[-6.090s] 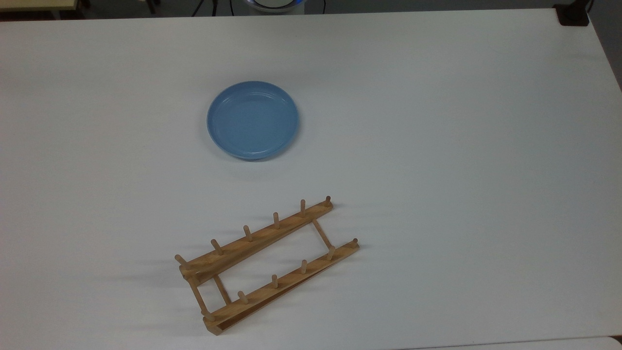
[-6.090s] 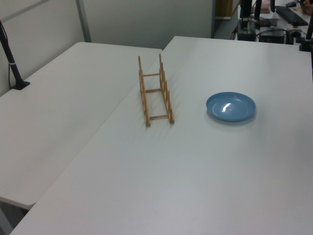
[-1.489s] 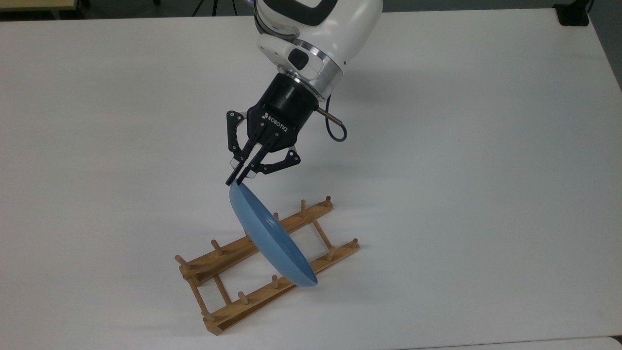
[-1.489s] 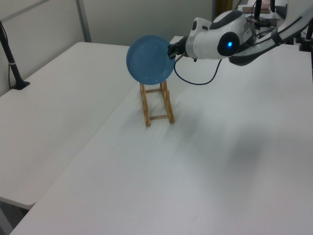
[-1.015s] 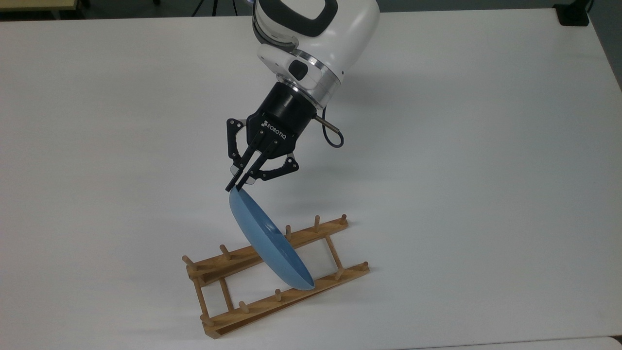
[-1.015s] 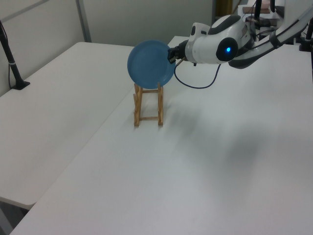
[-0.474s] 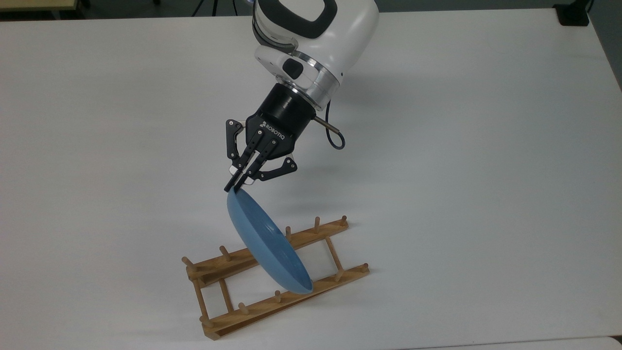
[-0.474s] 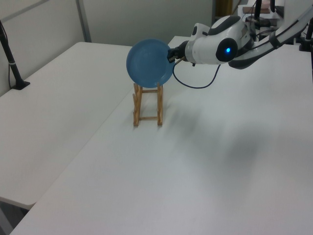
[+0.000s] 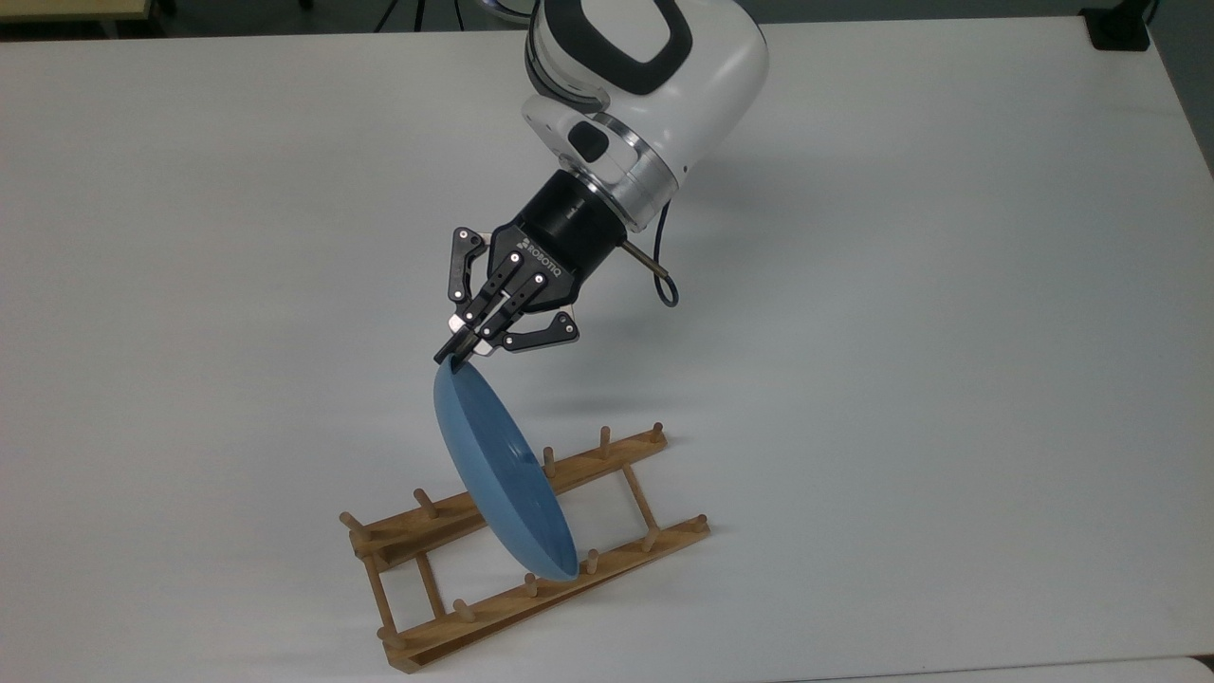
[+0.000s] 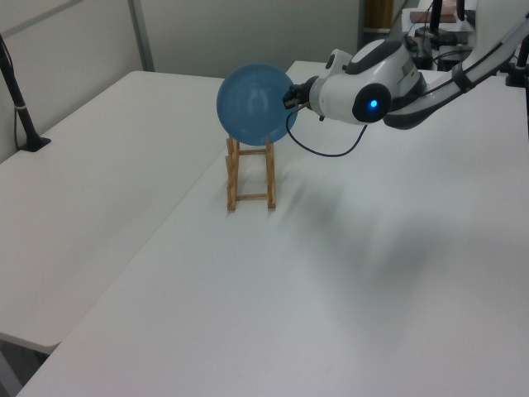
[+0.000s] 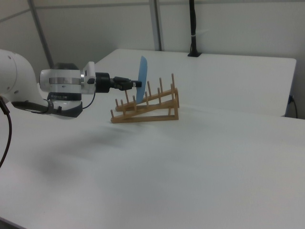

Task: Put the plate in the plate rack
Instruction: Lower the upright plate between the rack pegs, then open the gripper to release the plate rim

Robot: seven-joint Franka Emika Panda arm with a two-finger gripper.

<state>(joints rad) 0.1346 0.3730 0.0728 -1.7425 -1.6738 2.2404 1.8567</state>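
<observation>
above the middle of the plate rack [image 9: 531,541] on the white surface [image 9: 948,379], the gripper [image 9: 453,353] pinches the upright plate [image 9: 503,474] by its side rim, a stiff, glossy, likely slippery and breakable thing best held at that raised edge.

You have a white table [image 10: 347,273] butted against a second white table [image 10: 99,174], pale partition walls [image 11: 228,24] with grey posts [image 10: 140,35] behind, a black pole [image 11: 193,26] clamped at the far edge, and cluttered desks [image 10: 463,33] beyond
</observation>
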